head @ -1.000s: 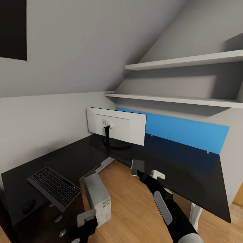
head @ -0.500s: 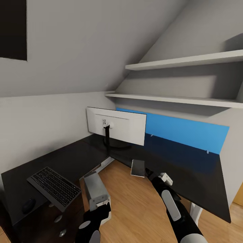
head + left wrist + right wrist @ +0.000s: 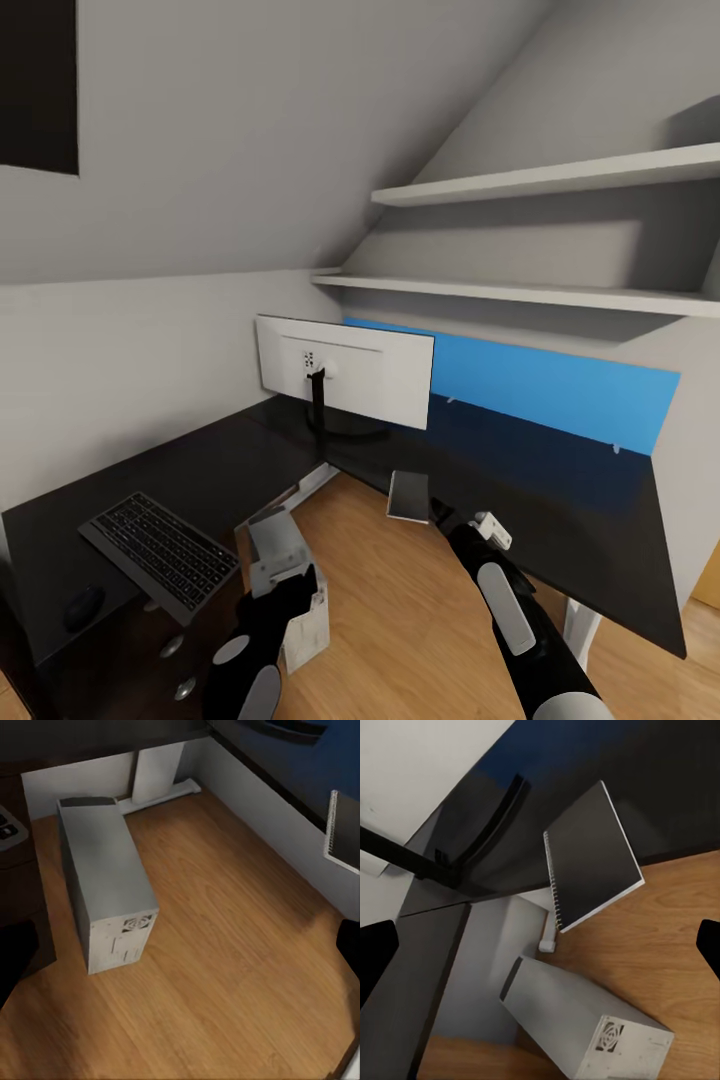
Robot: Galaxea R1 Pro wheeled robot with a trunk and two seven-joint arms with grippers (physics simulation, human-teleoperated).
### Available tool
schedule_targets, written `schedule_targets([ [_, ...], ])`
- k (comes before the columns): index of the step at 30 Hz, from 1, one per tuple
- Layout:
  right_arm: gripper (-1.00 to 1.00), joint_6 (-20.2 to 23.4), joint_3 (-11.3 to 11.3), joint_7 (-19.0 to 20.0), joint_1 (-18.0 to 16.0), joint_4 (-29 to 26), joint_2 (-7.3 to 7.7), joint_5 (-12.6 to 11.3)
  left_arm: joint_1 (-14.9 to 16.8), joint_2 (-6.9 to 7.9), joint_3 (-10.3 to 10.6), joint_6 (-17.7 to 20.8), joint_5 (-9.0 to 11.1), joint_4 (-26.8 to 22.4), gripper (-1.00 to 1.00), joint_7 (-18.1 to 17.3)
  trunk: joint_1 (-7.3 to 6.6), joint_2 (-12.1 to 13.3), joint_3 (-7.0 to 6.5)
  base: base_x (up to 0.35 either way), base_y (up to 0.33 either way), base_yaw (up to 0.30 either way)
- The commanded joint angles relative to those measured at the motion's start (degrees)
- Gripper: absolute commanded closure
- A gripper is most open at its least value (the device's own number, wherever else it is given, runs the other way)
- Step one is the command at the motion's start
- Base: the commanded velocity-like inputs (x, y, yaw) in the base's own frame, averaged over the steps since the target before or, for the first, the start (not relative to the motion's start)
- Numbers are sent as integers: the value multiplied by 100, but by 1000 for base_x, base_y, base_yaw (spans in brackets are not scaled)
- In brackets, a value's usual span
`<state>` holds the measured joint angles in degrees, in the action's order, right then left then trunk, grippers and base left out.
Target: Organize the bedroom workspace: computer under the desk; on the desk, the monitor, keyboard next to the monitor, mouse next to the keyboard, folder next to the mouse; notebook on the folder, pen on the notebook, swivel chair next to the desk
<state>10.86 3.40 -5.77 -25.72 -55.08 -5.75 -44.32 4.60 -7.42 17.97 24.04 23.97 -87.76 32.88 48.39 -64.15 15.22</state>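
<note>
The notebook [image 3: 408, 497] lies on the bench [image 3: 560, 520] with part of it sticking out over the edge. The right tool [image 3: 438, 514] is just beside it, spread wide and holding nothing. One bump could push the notebook onto the floor. The left tool [image 3: 292, 590] is spread too and hangs over the computer [image 3: 105, 885], which stands on the floor by the bench.
</note>
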Motion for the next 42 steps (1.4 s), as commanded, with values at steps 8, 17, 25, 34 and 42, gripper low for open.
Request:
schedule_targets([
  [8,-100,30,12,-29,-3,-8,-5,-45,-2,30,13,13,47,-25,-100,58,177,-328,152,0,0,0],
  [17,-100,30,-3,-23,-3,93,-13,-42,-3,30,20,6,47,-14,-100,60,375,-689,314,0,0,0],
  [25,-100,30,-5,-26,-3,110,-13,-42,-8,30,116,5,43,-215,-100,57,550,-1010,457,0,0,0],
  [34,-100,30,0,-28,-3,119,-14,-42,-51,36,431,11,38,-478,-100,54,748,-1371,619,0,0,0],
  [42,-100,30,3,-28,-3,120,-15,-49,-55,39,457,13,43,-495,-100,60,924,-1691,762,0,0,0],
])
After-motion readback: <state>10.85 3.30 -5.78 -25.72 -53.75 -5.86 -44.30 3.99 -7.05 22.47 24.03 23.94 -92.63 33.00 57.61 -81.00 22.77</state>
